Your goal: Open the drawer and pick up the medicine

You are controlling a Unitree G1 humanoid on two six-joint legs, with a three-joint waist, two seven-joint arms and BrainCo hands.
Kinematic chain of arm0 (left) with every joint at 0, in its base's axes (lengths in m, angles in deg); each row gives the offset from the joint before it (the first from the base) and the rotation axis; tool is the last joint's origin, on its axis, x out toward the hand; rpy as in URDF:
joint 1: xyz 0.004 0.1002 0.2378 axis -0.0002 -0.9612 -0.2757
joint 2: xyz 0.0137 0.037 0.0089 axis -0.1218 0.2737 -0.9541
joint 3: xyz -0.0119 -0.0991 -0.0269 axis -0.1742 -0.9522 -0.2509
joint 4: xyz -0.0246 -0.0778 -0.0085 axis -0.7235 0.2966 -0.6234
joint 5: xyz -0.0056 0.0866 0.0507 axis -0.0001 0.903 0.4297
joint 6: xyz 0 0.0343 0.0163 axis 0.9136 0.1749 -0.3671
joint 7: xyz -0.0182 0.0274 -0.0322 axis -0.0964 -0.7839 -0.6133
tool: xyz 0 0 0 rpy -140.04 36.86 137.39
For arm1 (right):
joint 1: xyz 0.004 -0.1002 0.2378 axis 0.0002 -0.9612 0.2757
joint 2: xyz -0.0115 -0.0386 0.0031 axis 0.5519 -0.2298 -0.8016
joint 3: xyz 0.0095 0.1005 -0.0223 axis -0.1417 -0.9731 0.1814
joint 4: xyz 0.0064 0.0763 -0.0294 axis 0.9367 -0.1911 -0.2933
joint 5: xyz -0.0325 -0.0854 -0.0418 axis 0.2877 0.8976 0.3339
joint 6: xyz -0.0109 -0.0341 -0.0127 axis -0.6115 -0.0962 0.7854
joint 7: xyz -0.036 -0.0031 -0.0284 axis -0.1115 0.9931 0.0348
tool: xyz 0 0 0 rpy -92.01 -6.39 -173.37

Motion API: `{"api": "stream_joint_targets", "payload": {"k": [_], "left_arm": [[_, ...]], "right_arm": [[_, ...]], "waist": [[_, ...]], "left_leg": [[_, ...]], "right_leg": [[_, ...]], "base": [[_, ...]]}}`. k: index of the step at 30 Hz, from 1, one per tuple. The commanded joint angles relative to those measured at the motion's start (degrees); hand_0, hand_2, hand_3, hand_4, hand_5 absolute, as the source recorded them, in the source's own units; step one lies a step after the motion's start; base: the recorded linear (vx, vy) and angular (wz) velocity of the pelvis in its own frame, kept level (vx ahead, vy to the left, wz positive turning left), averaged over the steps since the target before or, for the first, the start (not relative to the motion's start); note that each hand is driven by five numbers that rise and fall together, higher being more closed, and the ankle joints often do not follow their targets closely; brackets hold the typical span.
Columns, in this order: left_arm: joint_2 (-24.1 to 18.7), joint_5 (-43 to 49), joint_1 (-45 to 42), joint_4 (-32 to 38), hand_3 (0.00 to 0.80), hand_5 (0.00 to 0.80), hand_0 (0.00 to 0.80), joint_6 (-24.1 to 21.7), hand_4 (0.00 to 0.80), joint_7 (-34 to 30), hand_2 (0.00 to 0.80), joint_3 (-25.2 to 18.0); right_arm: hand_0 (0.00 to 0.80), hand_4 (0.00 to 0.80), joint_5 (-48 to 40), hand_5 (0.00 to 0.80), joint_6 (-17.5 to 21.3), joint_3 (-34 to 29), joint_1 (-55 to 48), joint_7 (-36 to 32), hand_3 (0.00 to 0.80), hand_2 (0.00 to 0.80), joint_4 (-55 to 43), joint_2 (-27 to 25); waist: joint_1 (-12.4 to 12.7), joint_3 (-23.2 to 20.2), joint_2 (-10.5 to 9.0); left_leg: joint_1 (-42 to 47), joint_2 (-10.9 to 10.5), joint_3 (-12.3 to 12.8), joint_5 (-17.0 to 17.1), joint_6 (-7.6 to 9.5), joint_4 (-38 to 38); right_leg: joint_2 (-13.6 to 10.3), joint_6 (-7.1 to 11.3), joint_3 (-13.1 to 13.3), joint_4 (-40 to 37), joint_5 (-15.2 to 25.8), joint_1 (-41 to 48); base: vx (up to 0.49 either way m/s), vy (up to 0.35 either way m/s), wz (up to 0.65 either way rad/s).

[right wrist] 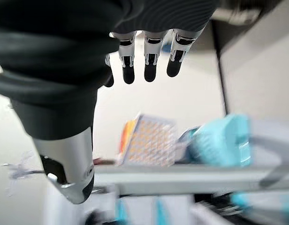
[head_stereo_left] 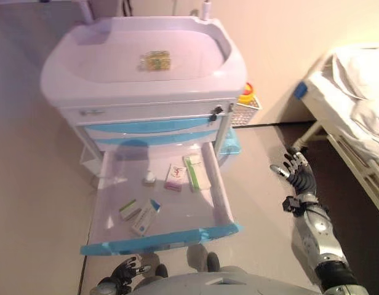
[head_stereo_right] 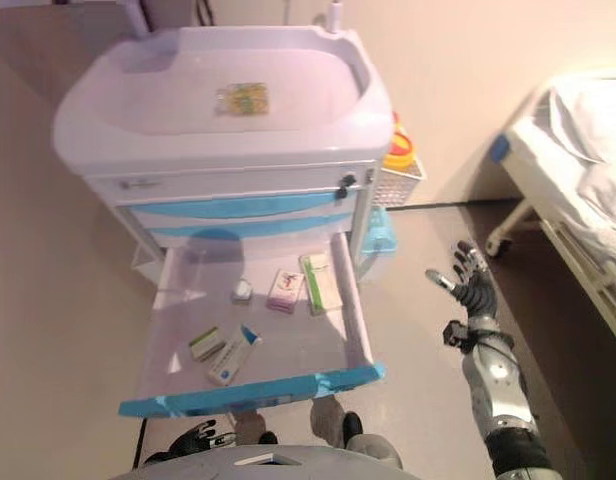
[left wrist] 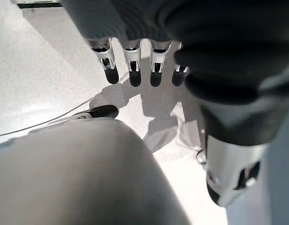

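Standing pulled out from the white cart (head_stereo_left: 146,67), the drawer (head_stereo_left: 159,236) holds several medicine boxes (head_stereo_left: 177,177) on its floor, none touched. Right hand (head_stereo_left: 298,172) hangs beside the cart over the floor, well apart from the drawer, fingers spread and holding nothing. Left hand (head_stereo_left: 122,273) sits low under the drawer front, fingers relaxed, nothing held. Small packet (head_stereo_left: 155,60) lies on the cart top.

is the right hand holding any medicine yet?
No. The right hand is open and empty, out to the right of the open drawer, whose boxes lie untouched.
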Motion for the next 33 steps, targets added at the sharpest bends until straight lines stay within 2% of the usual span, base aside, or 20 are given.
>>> {"api": "stream_joint_targets", "payload": {"k": [1, 3, 8, 11, 14, 16, 21, 29, 30, 33], "left_arm": [[1.06, 1.02, 2.39, -2.54, 0.0, 0.0, 0.0, -1.09, 0.0, -0.34, 0.0, 0.99], [1.44, 0.79, 2.81, -2.94, 0.0, 0.0, 0.0, -1.6, 0.0, -0.4, 0.0, 1.6], [1.72, 2.45, 4.96, -3.85, 0.0, 0.0, 0.0, -3.73, 0.0, -0.94, 0.0, 3.41], [1.15, 6.37, 6.79, -2.91, 0.0, 0.0, 0.0, -5.25, 0.0, -0.77, 0.0, 6.14], [-0.63, 11.92, 9.77, -1.12, 0.0, 0.0, 0.0, -6.85, 0.0, 0.52, 0.0, 10.85], [-1.76, 13.01, 11.41, 0.25, 0.0, 0.0, 0.0, -7.45, 0.0, 0.54, 0.0, 12.31], [-5.13, 11.5, 16.35, 8.88, 0.0, 0.0, 0.0, -4.83, 0.0, 1.72, 0.0, 14.4], [-13.72, 8.64, 24.79, 21.82, 0.0, 0.0, 0.0, 1.92, 0.0, 3.3, 0.0, 13.21], [-16.37, 7.56, 27.19, 24.51, 0.0, 0.0, 0.0, 3.5, 0.0, 3.0, 0.0, 12.6], [-20.58, 5.87, 31.28, 28.5, 0.0, 0.0, 0.0, 6.65, 0.0, 2.34, 0.0, 11.9]], "right_arm": [[0.0, 0.0, 6.67, 0.0, 6.07, 4.29, 3.11, 3.19, 0.0, 0.0, 2.71, 1.68], [0.0, 0.0, 8.32, 0.0, 4.68, 6.08, 3.31, 2.5, 0.0, 0.0, 9.09, 2.57], [0.0, 0.0, 11.93, 0.0, 6.72, 9.02, 4.06, 0.41, 0.0, 0.0, 25.39, 3.32], [0.0, 0.0, 14.1, 0.0, 7.41, 10.64, 4.58, 0.39, 0.0, 0.0, 32.76, 3.58], [0.0, 0.0, 14.51, 0.0, 6.31, 12.08, 6.49, 1.94, 0.0, 0.0, 38.59, 3.01], [0.0, 0.0, 13.52, 0.0, 5.71, 12.38, 7.59, 2.24, 0.0, 0.0, 40.35, 2.3], [0.0, 0.0, 12.76, 0.0, 5.27, 12.76, 9.14, 1.52, 0.0, 0.0, 42.36, 0.75], [0.0, 0.0, 11.66, 0.0, 4.86, 15.65, 9.33, -0.3, 0.0, 0.0, 36.96, -1.6], [0.0, 0.0, 11.53, 0.0, 5.07, 16.02, 9.22, -0.42, 0.0, 0.0, 35.8, -2.15], [0.0, 0.0, 10.98, 0.0, 5.25, 16.36, 9.07, -0.63, 0.0, 0.0, 34.31, -2.58]], "waist": [[0.65, 0.49, 0.7], [0.64, 0.96, 1.11], [1.19, 2.31, 1.97], [1.43, 3.8, 2.55], [1.47, 6.53, 3.35], [1.38, 8.09, 3.83], [0.69, 12.23, 4.99], [-0.7, 15.94, 5.56], [-1.01, 16.59, 5.64], [-1.56, 17.5, 5.63]], "left_leg": [[-0.91, -1.53, -0.51, -4.23, 2.05, 0.92], [-1.11, -1.51, -0.27, -4.28, 1.98, 1.08], [-2.59, -1.37, -0.41, -3.9, 1.97, 1.75], [-4.31, -1.33, -1.01, -3.49, 2.01, 2.58], [-7.0, -1.37, -1.8, -2.95, 2.15, 4.06], [-8.52, -1.4, -2.16, -2.71, 2.18, 5.26], [-12.43, -1.71, -2.82, -2.21, 2.22, 8.74], [-17.64, -2.01, -2.48, -1.61, 2.08, 12.38], [-18.73, -2.16, -2.16, -1.79, 2.06, 13.5], [-20.62, -2.43, -1.5, -2.41, 2.13, 15.78]], "right_leg": [[-1.25, 2.53, -0.03, 3.46, -0.01, -1.38], [-1.3, 2.44, -0.18, 3.61, -0.06, -1.58], [-1.28, 2.23, -0.59, 4.26, -0.21, -2.62], [-1.14, 1.98, -0.7, 5.3, -0.34, -4.09], [-1.0, 1.58, -0.77, 7.56, -0.93, -6.48], [-0.92, 1.3, -0.83, 9.02, -1.37, -7.73], [-0.6, 0.43, -1.01, 12.7, -2.37, -10.91], [-0.35, -0.46, -0.44, 17.31, -3.21, -16.71], [-0.34, -0.7, -0.14, 17.89, -3.22, -17.78], [-0.34, -1.03, 0.54, 18.78, -3.16, -19.55]], "base": [[-0.017, -0.006, -0.05], [-0.002, 0.006, -0.05], [0.0, 0.0, 0.0], [-0.038, -0.006, -0.01], [-0.112, -0.002, -0.01], [-0.077, 0.009, 0.03], [-0.045, 0.035, 0.02], [-0.007, 0.042, 0.02], [0.003, 0.059, -0.03], [0.015, 0.045, -0.04]]}}
